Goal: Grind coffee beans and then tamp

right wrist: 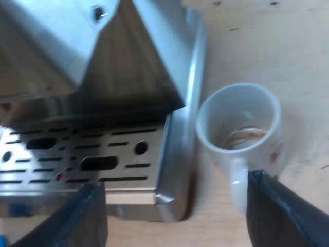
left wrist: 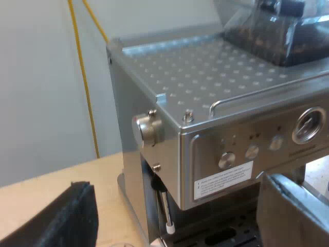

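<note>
Left gripper (left wrist: 177, 206): 2 black fingers (left wrist: 67, 218) spread wide, nothing held. It hangs off the espresso machine (left wrist: 216, 77), near the corner where the side panel meets the front. The machine stands on a light wooden table (left wrist: 51, 180). The bean hopper (left wrist: 277, 31) sits on the machine's dotted top plate with dark beans inside. A ribbed knob (left wrist: 146, 128) is on the side panel, with the steam wand (left wrist: 164, 206) hanging below it. The front panel carries round buttons (left wrist: 252, 151), 1 round gauge (left wrist: 308, 125) and a white label (left wrist: 223, 180). Right gripper (right wrist: 175, 200): 2 fingers also wide apart, gripping nothing. It looks down on the slotted drip tray (right wrist: 77, 154) at the machine's base. A pale mug (right wrist: 241, 128) stands upright on the table just beside the base; I cannot tell whether the 2 touch. Brown residue shows at the mug's bottom. Its handle points toward 1 of the right gripper's fingers (right wrist: 285, 211), near it; contact cannot be judged.
</note>
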### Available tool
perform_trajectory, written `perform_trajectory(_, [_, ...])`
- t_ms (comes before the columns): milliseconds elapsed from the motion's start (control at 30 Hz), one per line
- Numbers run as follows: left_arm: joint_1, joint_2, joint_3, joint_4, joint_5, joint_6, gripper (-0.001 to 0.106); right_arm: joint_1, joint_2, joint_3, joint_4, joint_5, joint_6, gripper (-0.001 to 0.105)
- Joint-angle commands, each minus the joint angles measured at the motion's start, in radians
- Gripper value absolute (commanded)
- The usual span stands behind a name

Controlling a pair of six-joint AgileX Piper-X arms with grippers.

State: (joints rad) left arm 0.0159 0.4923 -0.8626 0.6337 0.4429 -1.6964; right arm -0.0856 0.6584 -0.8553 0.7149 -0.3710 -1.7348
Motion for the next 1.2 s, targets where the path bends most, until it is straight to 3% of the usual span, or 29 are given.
perform_trajectory(33, [0.0, -0.025, -0.007, -0.003, 0.009, -0.006, 0.066, -0.021, -0.003, -0.016, 0.005, -0.015, -0.023, 0.059])
perform_trajectory(467, [0.0, -0.176, 0.006, 0.168, -0.029, 0.048, 0.066, -0.021, -0.172, -0.016, 0.027, -0.04, -0.086, 0.059])
perform_trajectory(900, [0.0, -0.466, 0.143, 0.179, -0.027, 0.032, 0.066, -0.021, -0.462, -0.016, 0.103, -0.04, -0.086, 0.059])
perform_trajectory(1200, [0.0, -0.546, 0.148, 0.323, -0.027, 0.034, 0.066, -0.021, -0.643, 0.08, 0.136, -0.037, -0.08, 0.059])
